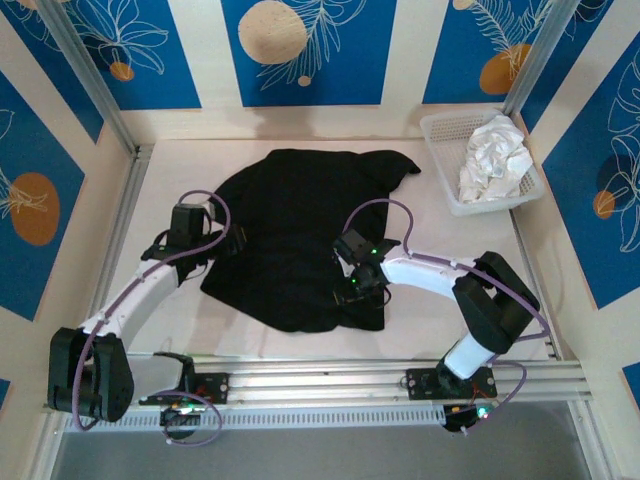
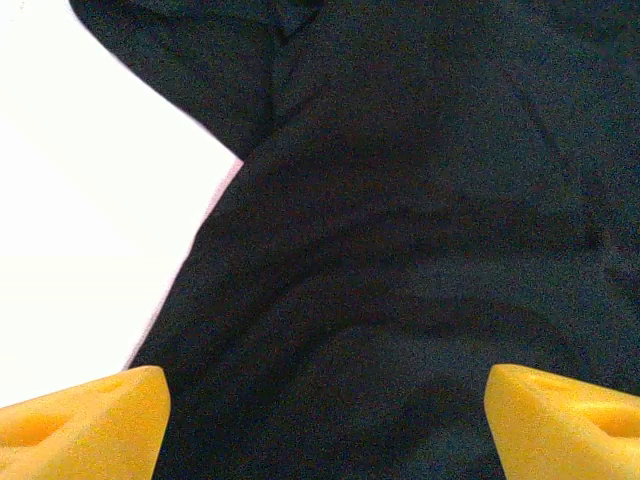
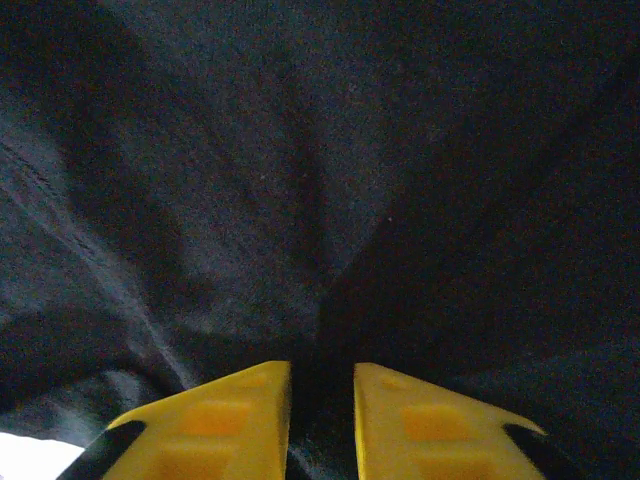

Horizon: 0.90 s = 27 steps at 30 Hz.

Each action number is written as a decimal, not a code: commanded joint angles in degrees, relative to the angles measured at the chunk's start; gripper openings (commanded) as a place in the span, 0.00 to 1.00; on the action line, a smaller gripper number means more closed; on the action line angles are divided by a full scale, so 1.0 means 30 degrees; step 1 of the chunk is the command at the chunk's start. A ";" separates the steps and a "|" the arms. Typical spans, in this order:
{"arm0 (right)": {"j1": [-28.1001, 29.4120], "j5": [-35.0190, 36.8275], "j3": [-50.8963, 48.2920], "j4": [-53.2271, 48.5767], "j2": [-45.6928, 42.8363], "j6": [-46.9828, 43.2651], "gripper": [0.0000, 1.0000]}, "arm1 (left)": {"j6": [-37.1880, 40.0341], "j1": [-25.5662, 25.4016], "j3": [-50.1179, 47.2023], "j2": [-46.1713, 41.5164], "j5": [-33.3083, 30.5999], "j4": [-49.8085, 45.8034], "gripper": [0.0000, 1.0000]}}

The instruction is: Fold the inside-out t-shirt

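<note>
White tabletop point(image 1: 470, 300) carries the inside-out t-shirt point(image 1: 290, 220) mid-table, long axis slanting near-left to far-right, a corner toward the basket point(image 1: 436, 160). I see the left gripper point(image 2: 325, 400) spread wide over its edge, the right gripper point(image 3: 322, 385) closing on a fold.

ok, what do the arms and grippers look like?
The left arm and right arm have white curved links, black joint housings and looping purple cables; green lights at the right wrist. The left gripper and right gripper have yellow wedge-shaped fingers.
</note>
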 commanded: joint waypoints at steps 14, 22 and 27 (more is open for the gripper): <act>-0.1490 -0.1978 -0.1364 -0.0450 -0.4378 0.0030 0.00 | -0.0112 -0.0166 -0.0623 -0.0780 0.0579 -0.0017 0.82; -0.4266 -0.5568 -0.1192 0.0719 -0.6501 0.0430 0.00 | -0.0225 -0.0319 -0.1072 -0.1429 0.0603 -0.0640 0.82; -0.6936 -0.8170 -0.1023 0.4437 -0.7355 0.2616 0.00 | -0.0313 -0.0934 -0.1657 -0.2649 -0.0375 -0.1795 0.82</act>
